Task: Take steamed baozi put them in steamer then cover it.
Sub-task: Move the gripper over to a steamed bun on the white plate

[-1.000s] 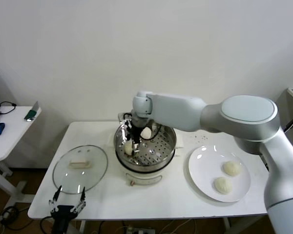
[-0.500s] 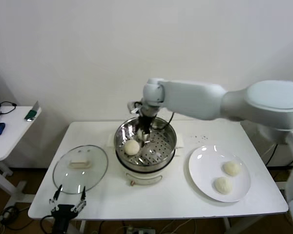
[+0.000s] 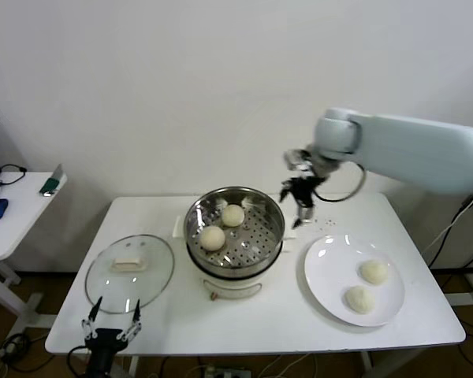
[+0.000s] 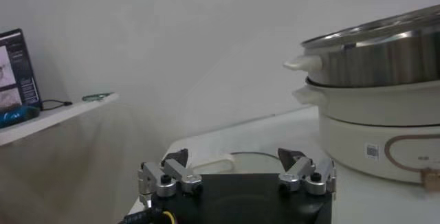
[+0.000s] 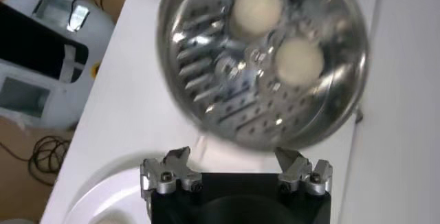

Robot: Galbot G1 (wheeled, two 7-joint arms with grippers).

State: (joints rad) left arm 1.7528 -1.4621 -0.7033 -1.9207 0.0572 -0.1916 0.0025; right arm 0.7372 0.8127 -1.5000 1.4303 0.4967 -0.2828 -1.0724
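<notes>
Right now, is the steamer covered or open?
Open. The steamer shows two baozi inside on its perforated floor; the cover lies flat on the table to its left.

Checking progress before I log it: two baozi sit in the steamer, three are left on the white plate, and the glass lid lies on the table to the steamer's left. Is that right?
Not quite. The white plate holds two baozi, not three, as the head view shows. The rest stands: two baozi in the steamer, and the glass lid lies on the table to the steamer's left.

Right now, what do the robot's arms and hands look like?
The right arm is fat, smooth and pale grey-white, with a black cable looping at its wrist. The right hand is small, black and silver metal. The left hand looks the same: black body, two silver fingers.
</notes>
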